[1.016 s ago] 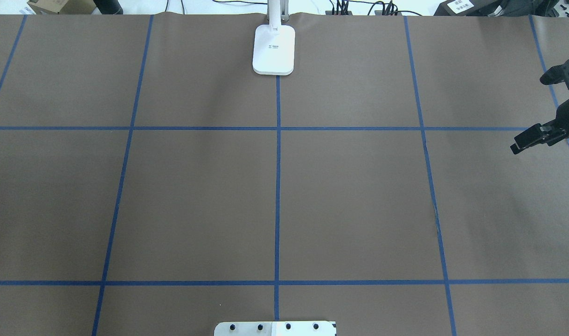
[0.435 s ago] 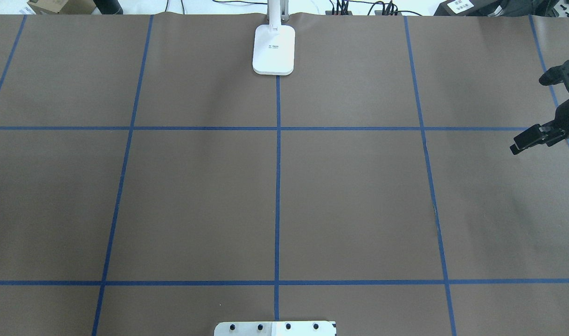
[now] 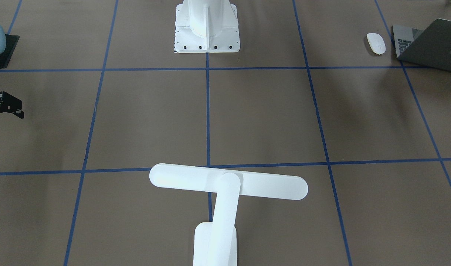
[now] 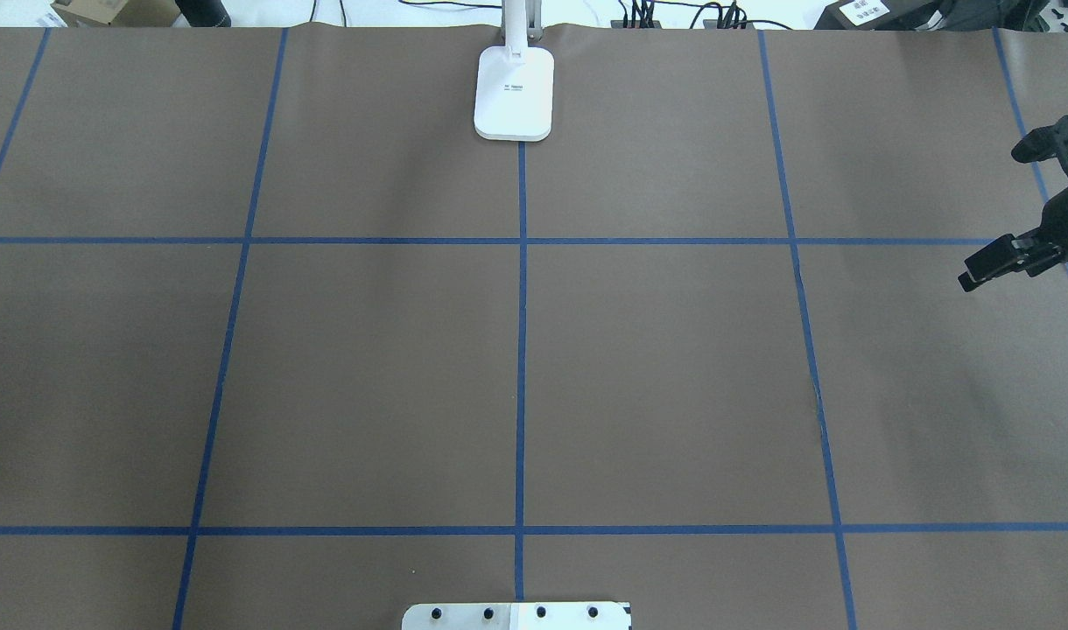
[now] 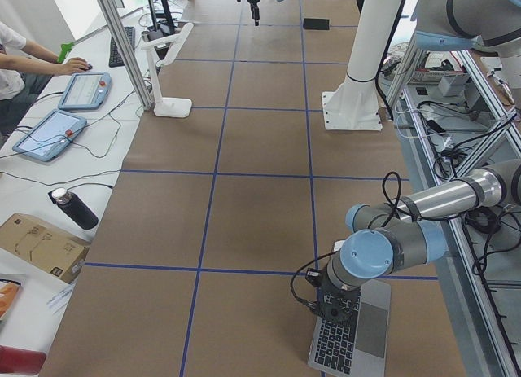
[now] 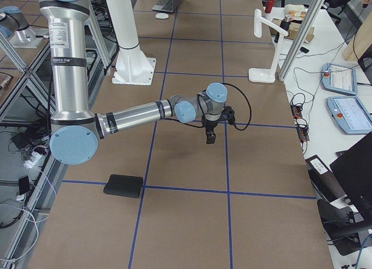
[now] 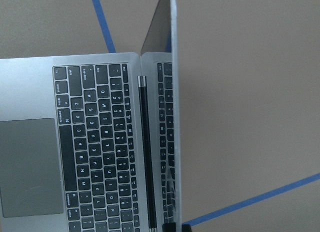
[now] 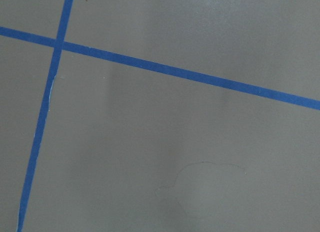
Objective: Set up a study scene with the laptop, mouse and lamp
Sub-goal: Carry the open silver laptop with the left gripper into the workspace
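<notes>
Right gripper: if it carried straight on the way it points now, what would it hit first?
The right gripper points straight down, so it would meet the brown table cover. Its wrist view shows only bare paper and blue tape below, though height is unclear.

A long brown table (image 4: 368, 367) was marked into large squares by blue tape lines (image 4: 521, 350). A white lamp (image 4: 514, 94) stood on its base at the middle of the far edge, with a white bolted pedestal (image 3: 207, 33) opposite. At the robot's left end lay an open laptop (image 3: 432, 46), with a white mouse (image 3: 376, 43) just beside it, not touching. A black mat (image 6: 123, 186) lay at the right end.
</notes>
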You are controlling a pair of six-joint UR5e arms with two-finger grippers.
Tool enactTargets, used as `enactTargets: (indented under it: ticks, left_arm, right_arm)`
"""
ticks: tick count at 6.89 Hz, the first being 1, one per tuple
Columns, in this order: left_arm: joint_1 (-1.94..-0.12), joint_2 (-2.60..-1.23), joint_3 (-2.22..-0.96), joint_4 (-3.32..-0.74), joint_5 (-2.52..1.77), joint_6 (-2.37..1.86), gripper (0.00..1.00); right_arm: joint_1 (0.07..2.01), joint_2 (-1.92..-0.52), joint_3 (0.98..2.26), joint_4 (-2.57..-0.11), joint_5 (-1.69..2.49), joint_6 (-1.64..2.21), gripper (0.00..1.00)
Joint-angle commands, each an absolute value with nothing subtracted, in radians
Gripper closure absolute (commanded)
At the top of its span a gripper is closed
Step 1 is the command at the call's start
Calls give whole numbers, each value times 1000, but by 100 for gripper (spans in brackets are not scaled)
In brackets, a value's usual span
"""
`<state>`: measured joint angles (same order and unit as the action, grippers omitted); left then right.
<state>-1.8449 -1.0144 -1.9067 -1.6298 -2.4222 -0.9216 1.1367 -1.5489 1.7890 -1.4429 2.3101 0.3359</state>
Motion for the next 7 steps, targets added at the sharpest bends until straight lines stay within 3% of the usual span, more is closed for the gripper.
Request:
enactTargets:
  ticks: [1,4,7]
  left_arm:
    - [-1844,-1114,-1998,-1524,-2421,-922,100]
    - [-1775,-1372,-2023,-1442,-2434,-965,100]
    - [-1519,-1726,-2017,-1431,-2439,-1440,100]
  right_arm:
    - [1137,-1533,1769,-1443,2312,336,1]
    - [1137,-1525,1767,-1443,2310,336,1]
    - [1138,-1525,1741,-1443,2306,336,1]
